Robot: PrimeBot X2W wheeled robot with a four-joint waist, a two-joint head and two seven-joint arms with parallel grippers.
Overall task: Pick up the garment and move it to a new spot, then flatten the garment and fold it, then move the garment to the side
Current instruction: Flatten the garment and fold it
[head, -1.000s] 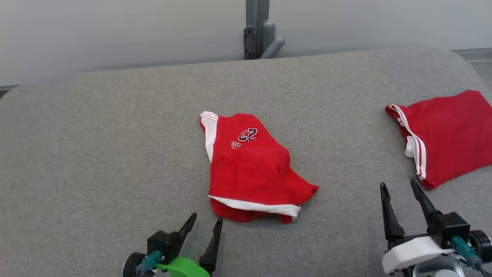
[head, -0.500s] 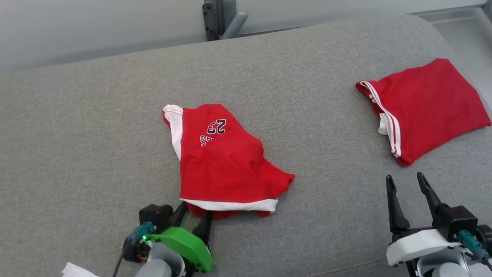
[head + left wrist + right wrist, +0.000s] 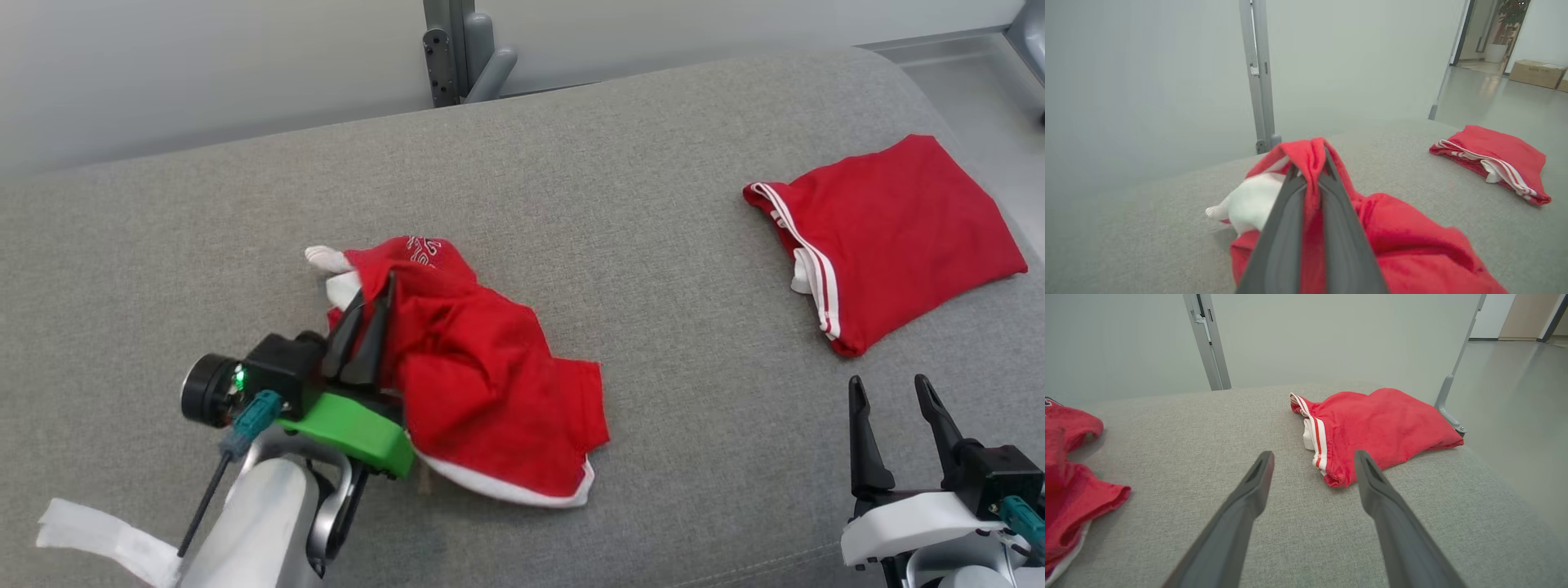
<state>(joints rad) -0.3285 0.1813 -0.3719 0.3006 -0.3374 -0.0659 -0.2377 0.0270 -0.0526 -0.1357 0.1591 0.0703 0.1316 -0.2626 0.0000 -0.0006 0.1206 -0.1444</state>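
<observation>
Garment (image 3: 490, 392), a red sports piece with white trim, lies crumpled left of centre on the grey padded surface (image 3: 653, 204). One bunched fold is raised off the padding and pinched between the closed fingers of the left gripper (image 3: 384, 287), and the white-banded hem rests on the padding below. The right gripper (image 3: 889, 380) hangs empty at the lower right, fingers apart, near a folded red piece (image 3: 898, 237) that sits well apart from the crumpled one. The cloth looks light, soft and limp; it will likely sag and trail from any single hold, and it is in no way fragile. A pinch on one loose fold may catch only the top layer, or slip. The firmer white hem band and its corners look like the better places to take hold, one per gripper once flattening begins. As for containers, the left wrist view takes in a closed cardboard box (image 3: 1537, 73) and a pale planter (image 3: 1493, 52) on the floor beyond a doorway. What the box holds cannot be told, while foliage rises above the planter.
</observation>
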